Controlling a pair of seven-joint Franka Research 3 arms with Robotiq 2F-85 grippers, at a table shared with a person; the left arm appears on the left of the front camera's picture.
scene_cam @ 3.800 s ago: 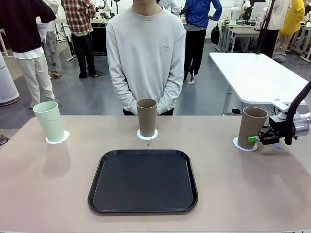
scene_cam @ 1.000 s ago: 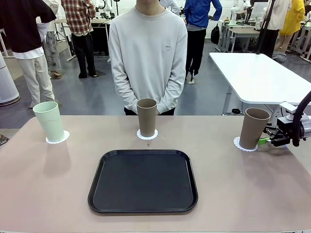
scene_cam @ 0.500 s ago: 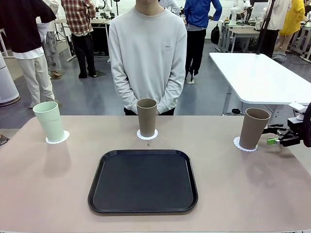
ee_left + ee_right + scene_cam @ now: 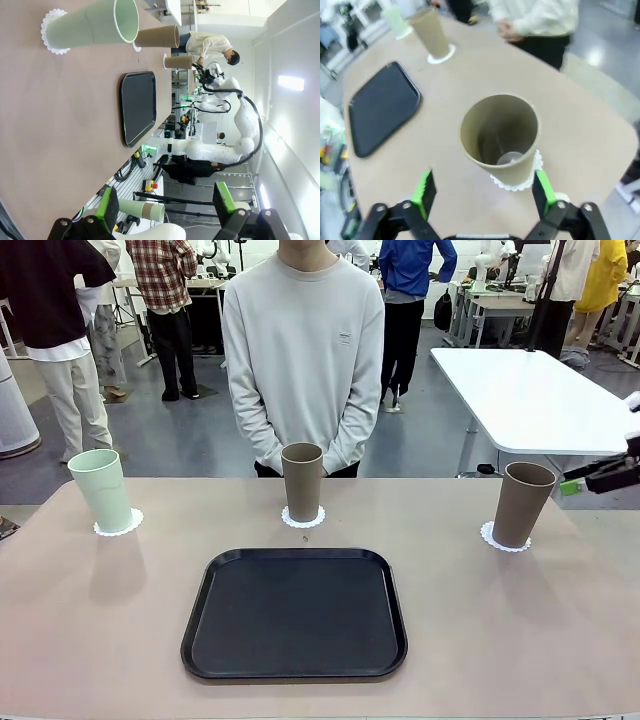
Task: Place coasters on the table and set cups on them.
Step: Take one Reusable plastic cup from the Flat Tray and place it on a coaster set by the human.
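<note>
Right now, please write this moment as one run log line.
cups: three, each on a coaster | tray: bare | right hand: open, clear of brown cup | left hand: open

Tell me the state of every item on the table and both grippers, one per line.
Mint green cup: upright on a coaster, empty.
Middle brown cup: upright on its coaster.
Right brown cup: upright on its coaster, empty, released.
Black tray: flat, nothing on it.
Left gripper: open, holding nothing.
Right gripper: open, clear of the right brown cup.
</note>
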